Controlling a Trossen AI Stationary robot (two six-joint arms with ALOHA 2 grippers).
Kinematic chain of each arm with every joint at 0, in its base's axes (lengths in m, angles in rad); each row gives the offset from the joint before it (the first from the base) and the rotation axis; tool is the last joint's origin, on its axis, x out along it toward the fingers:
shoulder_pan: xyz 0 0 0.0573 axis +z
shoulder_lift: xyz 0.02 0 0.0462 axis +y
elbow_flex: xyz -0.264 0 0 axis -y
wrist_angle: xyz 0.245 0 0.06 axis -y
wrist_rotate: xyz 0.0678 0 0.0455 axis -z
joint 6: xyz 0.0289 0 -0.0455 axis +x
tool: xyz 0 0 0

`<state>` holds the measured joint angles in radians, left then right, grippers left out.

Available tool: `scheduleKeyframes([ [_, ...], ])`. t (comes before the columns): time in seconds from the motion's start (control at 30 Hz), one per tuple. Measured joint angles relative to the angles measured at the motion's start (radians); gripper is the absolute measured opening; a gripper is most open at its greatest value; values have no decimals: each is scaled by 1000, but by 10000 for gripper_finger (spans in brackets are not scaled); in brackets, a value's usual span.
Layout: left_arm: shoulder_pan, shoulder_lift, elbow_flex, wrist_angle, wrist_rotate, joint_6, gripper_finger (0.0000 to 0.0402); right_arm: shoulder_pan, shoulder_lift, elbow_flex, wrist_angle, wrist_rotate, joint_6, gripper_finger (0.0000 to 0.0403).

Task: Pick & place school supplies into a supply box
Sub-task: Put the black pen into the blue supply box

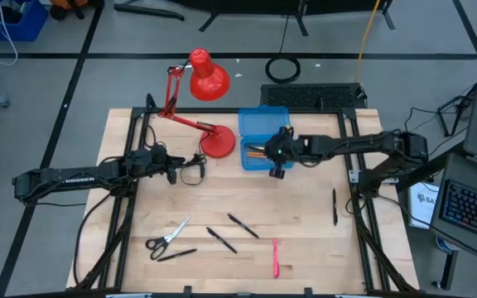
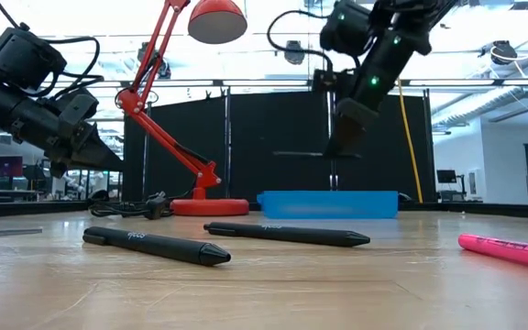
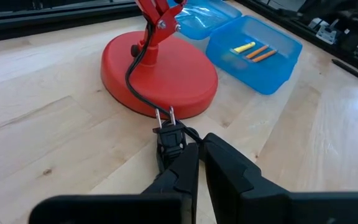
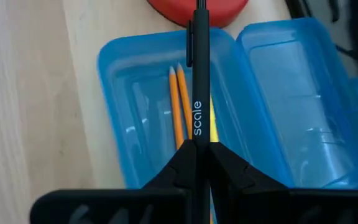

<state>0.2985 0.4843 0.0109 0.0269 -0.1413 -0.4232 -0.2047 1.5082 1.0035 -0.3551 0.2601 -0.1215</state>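
Observation:
The open blue supply box sits on the table's far middle, its lid folded back. Inside lie two orange pencils and a yellow marker. Above it, my right gripper is shut on a black pen. On the near half of the table lie three black pens, scissors and a pink pen. Another black pen lies at the right. My left gripper hangs shut above the lamp's plug, touching nothing. My right gripper pinches the black pen's barrel between its two fingers. The pen lies level across the slanting fingers, its clip end sticking out ahead of the tips. The fingers slant down from the table's right side. The pen is lifted clear, over the box's open tray.
A red desk lamp stands with its round base just left of the box, its cord and plug trailing toward my left gripper. Black frame rails run along the table's left and right sides.

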Motion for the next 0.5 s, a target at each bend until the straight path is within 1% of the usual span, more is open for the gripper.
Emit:
scheduleKeyframes([
  [0.1, 0, 0, 0, 0, 0, 0, 31, -50, 12, 0, 1, -55, -16, 12],
  [0.2, 0, 0, 0, 0, 0, 0, 31, -77, 11, -1, 2, -61, -27, 12],
  [0.33, 0, 0, 0, 0, 0, -1, 31, -103, 15, -4, 2, -136, -20, 12],
  [0.5, 0, 0, 0, 0, 0, 0, 31, -103, 29, -45, 10, -134, -15, 12],
])
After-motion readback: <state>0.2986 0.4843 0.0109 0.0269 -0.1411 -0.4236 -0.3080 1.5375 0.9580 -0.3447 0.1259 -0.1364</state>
